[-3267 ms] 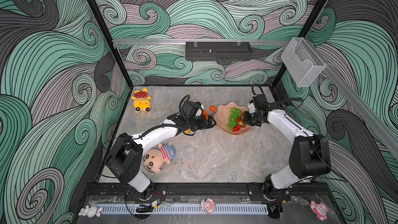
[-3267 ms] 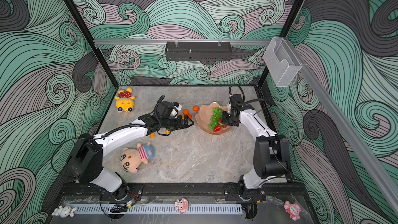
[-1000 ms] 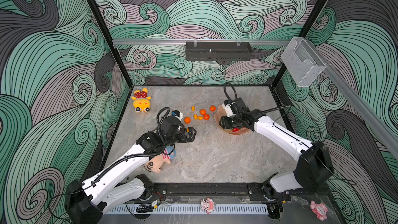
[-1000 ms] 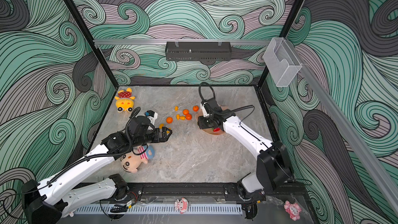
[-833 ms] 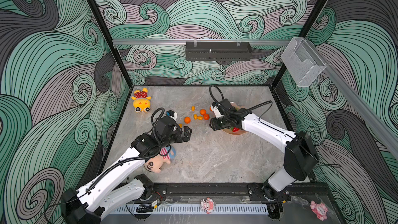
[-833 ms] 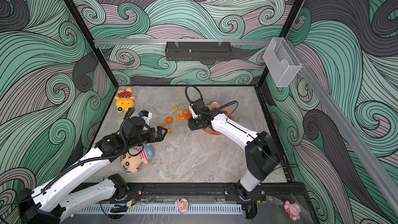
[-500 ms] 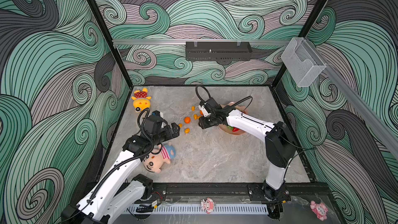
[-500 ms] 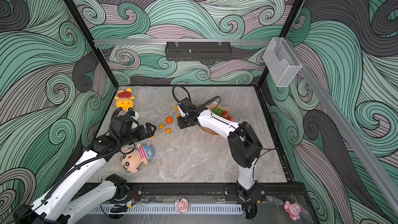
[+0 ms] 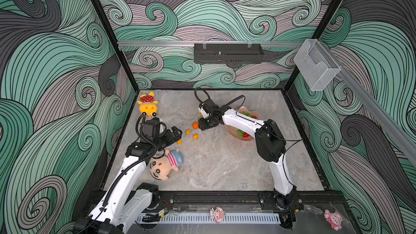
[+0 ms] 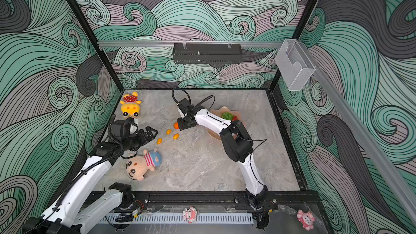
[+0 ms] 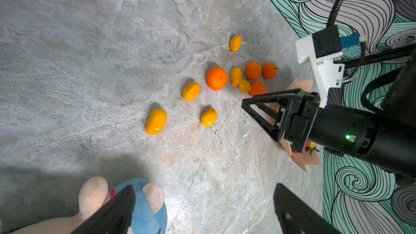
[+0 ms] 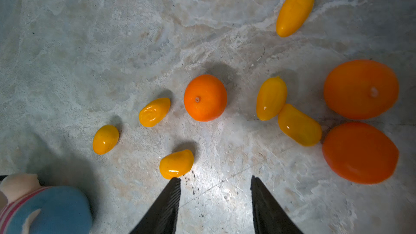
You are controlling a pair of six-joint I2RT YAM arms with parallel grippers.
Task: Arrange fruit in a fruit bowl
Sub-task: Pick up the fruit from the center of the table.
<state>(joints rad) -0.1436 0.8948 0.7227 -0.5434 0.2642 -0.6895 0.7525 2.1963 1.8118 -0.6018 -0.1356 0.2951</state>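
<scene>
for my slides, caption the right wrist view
Open right gripper over the marbled tabletop, facing six loose kumquats and three tangerines near a plush doll

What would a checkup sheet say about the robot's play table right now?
Surface: grey marbled table.
Job's things: fruit bowl holds grapes and a strawberry; tangerines and kumquats lie loose outside it.
Clutter: yellow plush doll, boy plush doll.
End effectors: left end effector open, empty; right end effector open, empty, near the loose fruit.
Cables: black cable loops off each wrist, clear of fruit.
Surroundings: wave-patterned walls, clear wall box, black shelf.
</scene>
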